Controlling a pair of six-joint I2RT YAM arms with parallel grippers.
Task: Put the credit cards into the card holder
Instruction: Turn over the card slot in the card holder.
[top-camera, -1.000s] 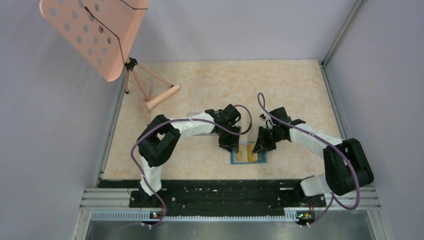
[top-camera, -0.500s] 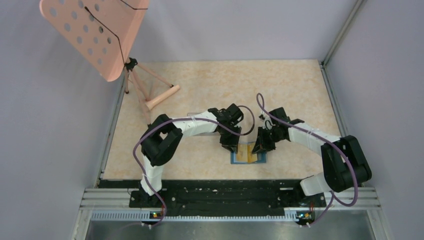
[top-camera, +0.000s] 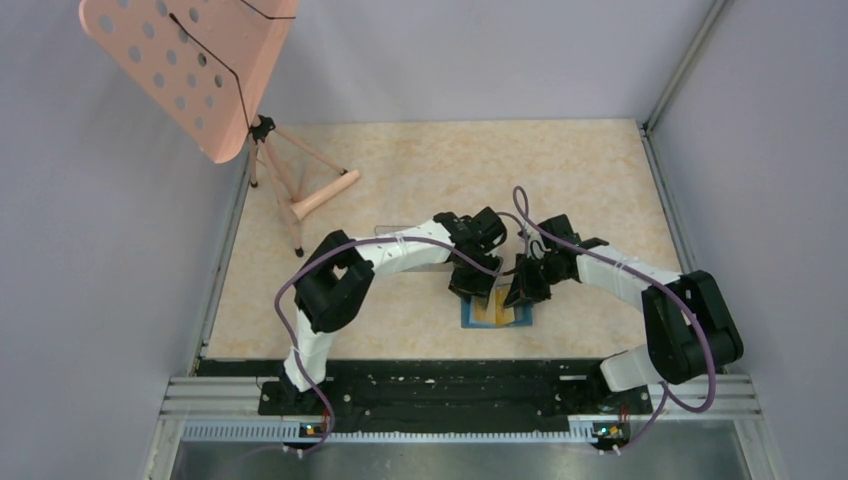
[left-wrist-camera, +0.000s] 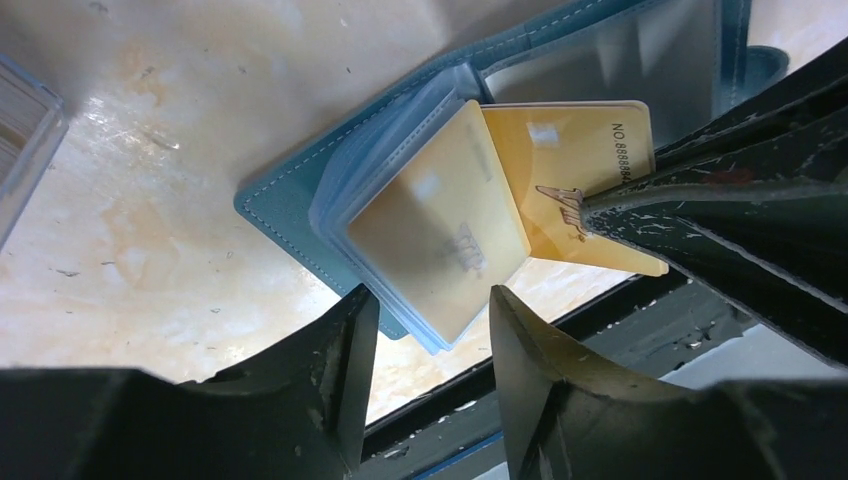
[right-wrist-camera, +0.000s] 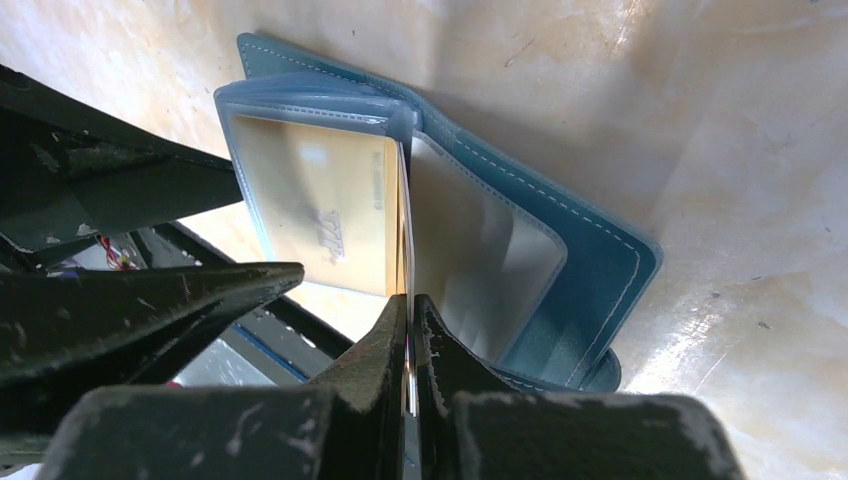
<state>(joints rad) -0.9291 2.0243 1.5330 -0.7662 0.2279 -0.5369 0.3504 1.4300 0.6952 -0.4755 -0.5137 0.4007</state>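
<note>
The card holder (top-camera: 497, 313) is a teal wallet lying open near the table's front edge. It also shows in the left wrist view (left-wrist-camera: 290, 215) and the right wrist view (right-wrist-camera: 590, 260). One orange-yellow card (left-wrist-camera: 440, 230) sits inside its clear sleeves. My right gripper (right-wrist-camera: 410, 302) is shut on a second orange-yellow card (left-wrist-camera: 565, 175), held edge-on (right-wrist-camera: 407, 230) at the sleeves' opening. My left gripper (left-wrist-camera: 430, 305) is open and empty, just above the near edge of the sleeves. In the top view the left gripper (top-camera: 470, 287) and the right gripper (top-camera: 520, 293) flank the wallet. Whitish cards are out of view.
A clear plastic box (left-wrist-camera: 22, 130) lies to the left of the wallet. A pink perforated music stand (top-camera: 190, 70) on a tripod (top-camera: 300, 195) stands at the back left. The table's black front rail (top-camera: 430, 385) runs just past the wallet.
My left gripper has shifted a little to the right, closer over the wallet. The right gripper has stayed in place with its card.
</note>
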